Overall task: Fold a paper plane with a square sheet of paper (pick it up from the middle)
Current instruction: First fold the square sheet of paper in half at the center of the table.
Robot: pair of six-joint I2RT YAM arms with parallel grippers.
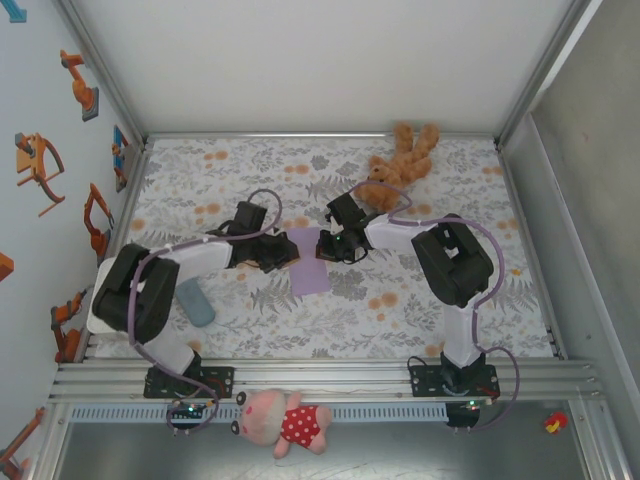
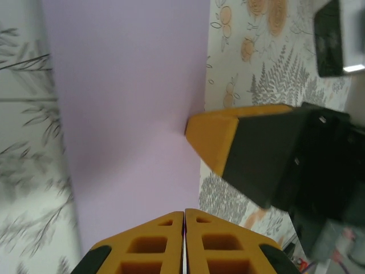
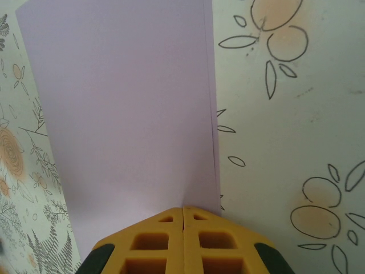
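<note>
The square sheet of paper point(image 1: 310, 268) is lying at the centre of the top view on the floral tablecloth point(image 1: 455, 170). It appears to be folded into a tall strip, as a doubled edge is showing along its right side in the right wrist view. It is being met from both sides by the left gripper point(image 1: 291, 257) and the right gripper point(image 1: 326, 246). Both jaws are fully closed with nothing clamped between them, and the tips are set on the sheet, probably so that the crease is being pressed flat. A brown teddy bear point(image 1: 402, 160) is lying at upper right near the right arm, and a grey-blue pad point(image 1: 195, 302) at lower left. Neither is judged to be obstructing the fold.
</note>
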